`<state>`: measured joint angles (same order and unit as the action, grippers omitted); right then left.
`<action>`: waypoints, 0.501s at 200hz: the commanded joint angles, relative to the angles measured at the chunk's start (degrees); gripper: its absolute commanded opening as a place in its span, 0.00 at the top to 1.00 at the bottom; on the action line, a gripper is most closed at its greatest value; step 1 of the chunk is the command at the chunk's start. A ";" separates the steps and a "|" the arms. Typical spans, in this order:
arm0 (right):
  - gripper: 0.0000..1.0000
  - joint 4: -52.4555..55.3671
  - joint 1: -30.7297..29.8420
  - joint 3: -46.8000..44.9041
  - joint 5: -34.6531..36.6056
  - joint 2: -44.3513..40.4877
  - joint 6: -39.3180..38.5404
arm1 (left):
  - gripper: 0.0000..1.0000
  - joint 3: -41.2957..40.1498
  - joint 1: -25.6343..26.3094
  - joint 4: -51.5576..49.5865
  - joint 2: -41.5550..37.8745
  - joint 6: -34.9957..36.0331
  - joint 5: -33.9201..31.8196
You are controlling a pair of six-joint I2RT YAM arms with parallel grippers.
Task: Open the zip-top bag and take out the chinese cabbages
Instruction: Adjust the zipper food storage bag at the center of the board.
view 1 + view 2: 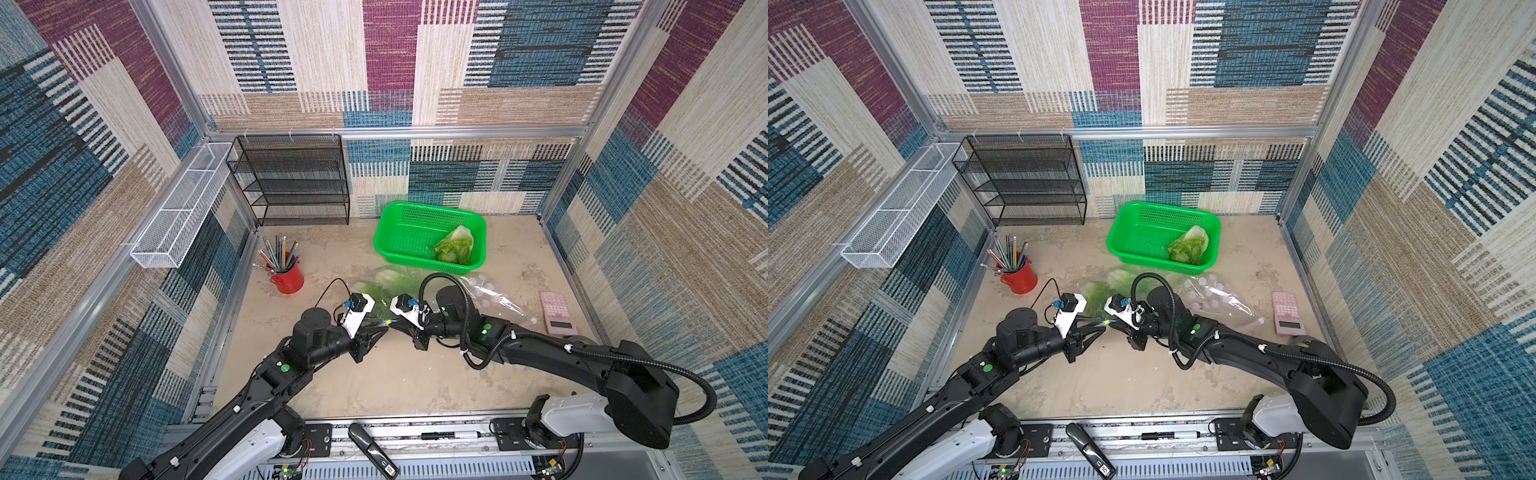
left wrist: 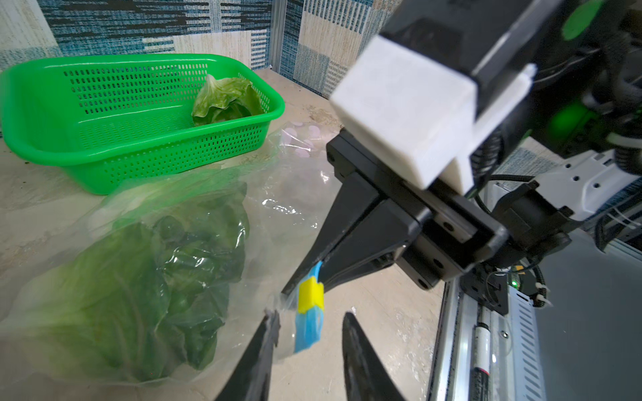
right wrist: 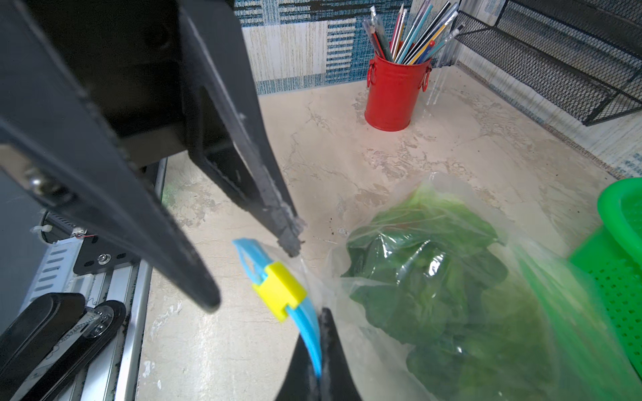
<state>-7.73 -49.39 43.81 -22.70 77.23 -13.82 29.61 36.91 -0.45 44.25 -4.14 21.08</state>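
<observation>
Clear zip-top bag [image 2: 288, 194] encloses leafy green cabbages [image 2: 139, 284].

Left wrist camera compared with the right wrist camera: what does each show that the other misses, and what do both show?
Only the left wrist view shows the chinese cabbage lying in the green basket, and the right pincer from outside, shut on the blue zip strip. Only the right wrist view shows the red pencil cup, the black mesh shelf and the left pincer from outside, open. Both show the zip-top bag, the bagged cabbage inside it, the yellow slider and part of the basket.
</observation>
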 commanded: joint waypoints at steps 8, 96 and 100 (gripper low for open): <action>1.00 -0.80 0.16 0.57 -1.51 -0.41 -0.50 | 0.67 0.80 0.60 1.15 1.10 2.77 -1.39; 0.99 -0.49 0.21 0.86 -0.90 -0.68 -0.84 | 0.95 0.37 1.06 1.15 0.97 3.18 -1.81; 0.98 -0.45 0.24 0.85 -0.86 -0.74 -0.86 | 0.95 0.37 1.06 1.15 0.93 3.26 -1.83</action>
<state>-7.35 -49.10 44.10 -22.94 76.99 -13.89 29.98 37.91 -0.49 45.41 -1.78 19.66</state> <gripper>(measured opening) 0.051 0.060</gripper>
